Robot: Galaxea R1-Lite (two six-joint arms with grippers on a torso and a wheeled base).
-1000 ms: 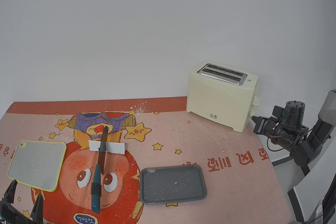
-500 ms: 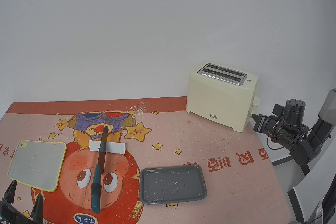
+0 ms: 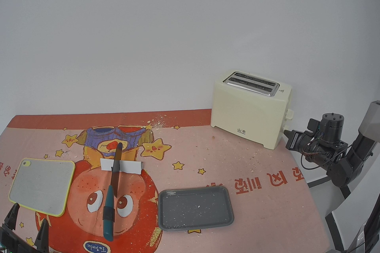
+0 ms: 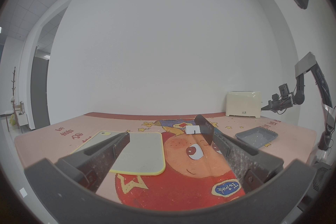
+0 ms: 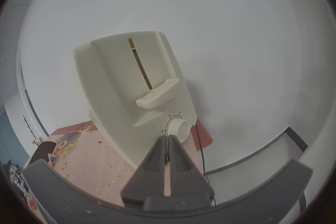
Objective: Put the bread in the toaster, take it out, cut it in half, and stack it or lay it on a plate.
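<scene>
Right gripper clenched, empty, tips just beside the toaster dial. Left gripper released, empty, hanging near the yellow-rimmed cutting board.

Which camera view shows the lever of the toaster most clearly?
The right wrist view: the lever faces that camera close up, beside the dial. In the head view it is a small nub on the end of the toaster. In the left wrist view the toaster is far off and the lever cannot be made out.

One toaster, one knife, one cutting board, one plate.
</scene>
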